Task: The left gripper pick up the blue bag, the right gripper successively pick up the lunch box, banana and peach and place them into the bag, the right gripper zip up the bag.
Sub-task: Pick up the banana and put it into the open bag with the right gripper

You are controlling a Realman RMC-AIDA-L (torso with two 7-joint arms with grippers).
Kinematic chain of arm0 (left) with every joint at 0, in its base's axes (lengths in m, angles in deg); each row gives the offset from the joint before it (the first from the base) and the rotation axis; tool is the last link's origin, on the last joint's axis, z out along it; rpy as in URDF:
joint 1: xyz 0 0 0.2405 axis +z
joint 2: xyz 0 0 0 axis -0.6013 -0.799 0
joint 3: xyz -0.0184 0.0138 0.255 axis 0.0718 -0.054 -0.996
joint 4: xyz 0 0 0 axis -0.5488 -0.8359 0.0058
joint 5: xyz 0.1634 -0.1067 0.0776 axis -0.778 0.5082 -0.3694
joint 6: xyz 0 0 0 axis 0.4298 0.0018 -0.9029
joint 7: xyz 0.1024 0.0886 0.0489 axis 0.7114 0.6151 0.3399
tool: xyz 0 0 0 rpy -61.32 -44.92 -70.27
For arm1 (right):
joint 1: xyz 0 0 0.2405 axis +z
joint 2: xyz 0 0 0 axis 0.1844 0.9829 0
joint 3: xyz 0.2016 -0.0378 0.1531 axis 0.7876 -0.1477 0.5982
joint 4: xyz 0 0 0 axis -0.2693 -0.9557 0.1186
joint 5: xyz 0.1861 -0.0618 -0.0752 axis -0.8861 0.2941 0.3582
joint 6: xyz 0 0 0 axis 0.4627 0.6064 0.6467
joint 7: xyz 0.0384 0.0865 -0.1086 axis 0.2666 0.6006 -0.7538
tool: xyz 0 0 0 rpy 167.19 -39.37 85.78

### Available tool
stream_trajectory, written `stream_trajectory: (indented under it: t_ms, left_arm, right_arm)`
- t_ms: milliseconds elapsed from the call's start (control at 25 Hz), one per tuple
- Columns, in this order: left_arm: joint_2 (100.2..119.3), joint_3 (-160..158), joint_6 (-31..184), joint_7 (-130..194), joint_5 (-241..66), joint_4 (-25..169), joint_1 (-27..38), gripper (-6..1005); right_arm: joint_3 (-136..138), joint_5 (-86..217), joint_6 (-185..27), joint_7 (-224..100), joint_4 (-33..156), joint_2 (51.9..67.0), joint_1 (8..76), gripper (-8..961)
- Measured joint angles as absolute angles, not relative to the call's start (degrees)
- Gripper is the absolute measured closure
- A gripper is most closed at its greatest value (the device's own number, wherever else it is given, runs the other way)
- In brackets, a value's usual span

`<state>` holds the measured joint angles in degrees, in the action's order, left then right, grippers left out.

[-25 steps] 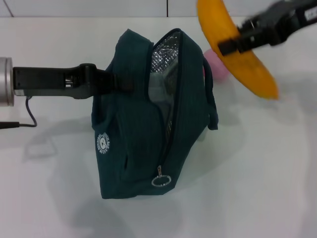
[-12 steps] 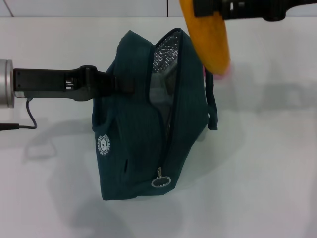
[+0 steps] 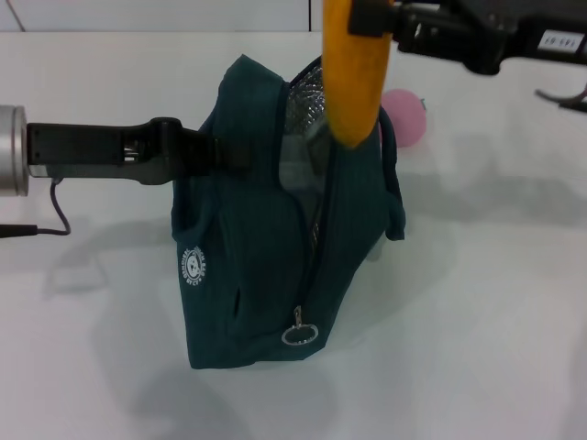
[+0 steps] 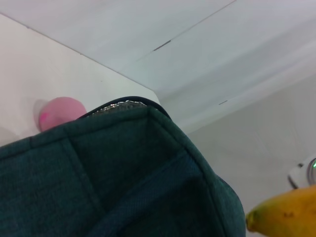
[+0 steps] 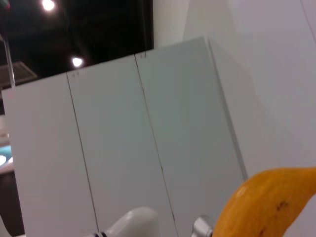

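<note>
The blue bag (image 3: pixel 248 275) stands upright on the white table with its zipper open and its foil lining showing. My left gripper (image 3: pixel 229 156) reaches in from the left and is shut on the bag's upper left edge. My right gripper (image 3: pixel 364 16) is at the top of the head view, shut on the banana (image 3: pixel 353 82). The banana hangs nearly upright with its lower tip over the bag's opening. A pale patch inside that opening is the lunch box (image 3: pixel 298 170). The peach (image 3: pixel 404 115) lies on the table behind the bag. The left wrist view shows the bag (image 4: pixel 123 173), the peach (image 4: pixel 61 112) and the banana's tip (image 4: pixel 286 215).
The zipper's ring pull (image 3: pixel 298 335) hangs at the bag's near end, and a white round logo (image 3: pixel 191 265) marks its left side. A thin black cable (image 3: pixel 55 215) trails under the left arm. White table (image 3: pixel 486 302) spreads to the right and front.
My right gripper has carried the banana leftward and turned it from slanted to nearly upright above the bag's opening. The peach has come more fully into view. The bag and left gripper stayed put.
</note>
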<state>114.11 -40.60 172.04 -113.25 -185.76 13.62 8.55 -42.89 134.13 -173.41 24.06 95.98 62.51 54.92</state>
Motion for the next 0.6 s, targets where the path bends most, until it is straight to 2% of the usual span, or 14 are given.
stream_trajectory:
  t_ms: [280, 600]
  left_arm:
    - [114.11, -40.6, 172.0, -113.3, -185.7, 13.6, 8.3, 959]
    - [114.11, -40.4, 171.6, -113.2, -185.8, 13.6, 8.0, 959]
  right_arm:
    - [-53.8, 122.8, -172.8, 12.1, 86.6, 62.85, 55.0, 530]
    - [-58.1, 120.0, -170.5, 10.2, 84.8, 62.93, 53.7, 530]
